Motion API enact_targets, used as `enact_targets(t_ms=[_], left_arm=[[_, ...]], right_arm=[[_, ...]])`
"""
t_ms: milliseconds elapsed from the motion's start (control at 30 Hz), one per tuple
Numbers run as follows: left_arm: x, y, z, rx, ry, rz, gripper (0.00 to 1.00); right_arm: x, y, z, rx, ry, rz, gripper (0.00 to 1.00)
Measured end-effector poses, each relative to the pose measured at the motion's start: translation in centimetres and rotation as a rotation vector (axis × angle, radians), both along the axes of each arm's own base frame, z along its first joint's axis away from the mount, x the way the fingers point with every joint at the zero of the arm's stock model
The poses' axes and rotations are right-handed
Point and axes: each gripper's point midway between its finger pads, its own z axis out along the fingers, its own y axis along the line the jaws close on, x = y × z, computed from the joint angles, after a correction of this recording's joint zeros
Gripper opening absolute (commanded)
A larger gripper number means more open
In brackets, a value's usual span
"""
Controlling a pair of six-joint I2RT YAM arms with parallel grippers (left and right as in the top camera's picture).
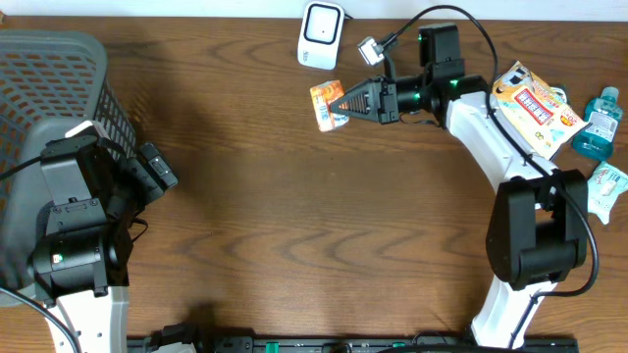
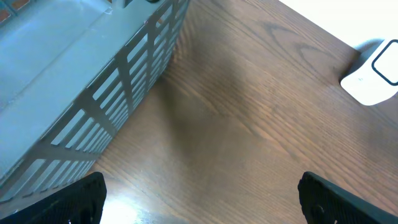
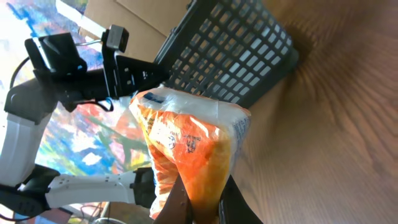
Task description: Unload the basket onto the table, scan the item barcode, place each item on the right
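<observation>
Outward, orange packet (image 1: 327, 105) lengthwise beyond right pincer (image 1: 341, 102), toward basket (image 1: 102, 71).

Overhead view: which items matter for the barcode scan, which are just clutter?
In the job:
orange packet, held by the right gripper, jaws shut on it
white scanner

Lying about:
grey basket
yellow printed pack
blue bottle
small white sachet
left gripper, open, idle
</observation>
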Motion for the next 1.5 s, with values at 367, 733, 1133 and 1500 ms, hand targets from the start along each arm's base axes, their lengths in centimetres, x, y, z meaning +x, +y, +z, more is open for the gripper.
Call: enact_targets(t_ms=[367,733,1133,1500], left_arm=[[0.0,0.0,0.0,0.0,0.0,0.0,0.98],[0.0,0.0,0.0,0.0,0.0,0.0,0.98],[0.0,0.0,0.0,0.0,0.0,0.0,0.98],[0.0,0.0,0.0,0.0,0.0,0.0,0.98]], right_arm=[[0.8,-1.4,0.0,-0.001,0.007,-0.036,0.01],[0.5,-0.8,-0.2,-0.011,0.014,-0.028,0.01],[3.1,-2.1,-11.3,-0.641,0.166,-0.396,0.01],[9.9,-5.0,-12.8,-1.105,-0.325,-0.794,0.01]])
